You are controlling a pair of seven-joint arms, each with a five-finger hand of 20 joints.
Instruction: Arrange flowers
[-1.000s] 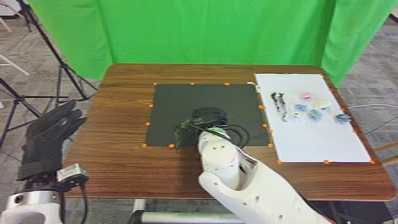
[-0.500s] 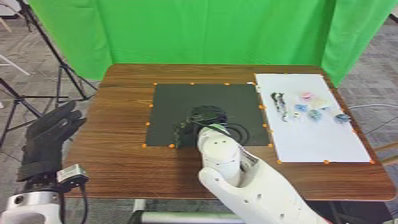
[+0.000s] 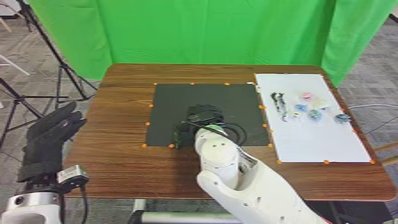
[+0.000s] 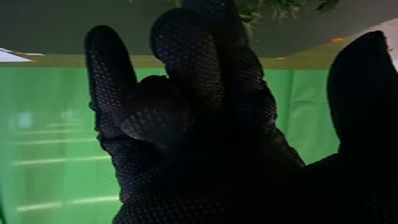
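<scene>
Because the greenery (image 4: 282,9) lies just past the fingertips of the right robot hand (image 4: 218,145) in the right wrist view, the step in hand is judged to be placing or adjusting that sprig on the black mat (image 3: 173,95).

State of equipment: the right robot hand is released. Its fingers are largely extended, the thumb stands apart from them, and no stem is visible between them. It is over the near half of the black mat. The left robot hand (image 3: 43,137), fingers relaxed, is well to the left of the black mat, clear of the work.

Location of parts: the greenery lies on the black mat, toward its near left corner. To the right of the black mat, on the white sheet (image 3: 333,142), are the dark green stems (image 3: 279,104), the pink flower (image 3: 306,95), the pale flower (image 3: 321,103) and the blue flowers (image 3: 314,115). The arrangement is judged to be at an early stage.

Procedure:
- Align the thumb and fingers across the stem, not along it.
- Lower until the fingertips are just above the black mat; avoid pressing into it.
- Close lightly on the firm stem. Leaves may bend or shed if squeezed.
- Set the stem direction before letting go.
- Open fully and lift straight up. Caution: fine foliage may snag on glove fabric and drag the sprig.
</scene>
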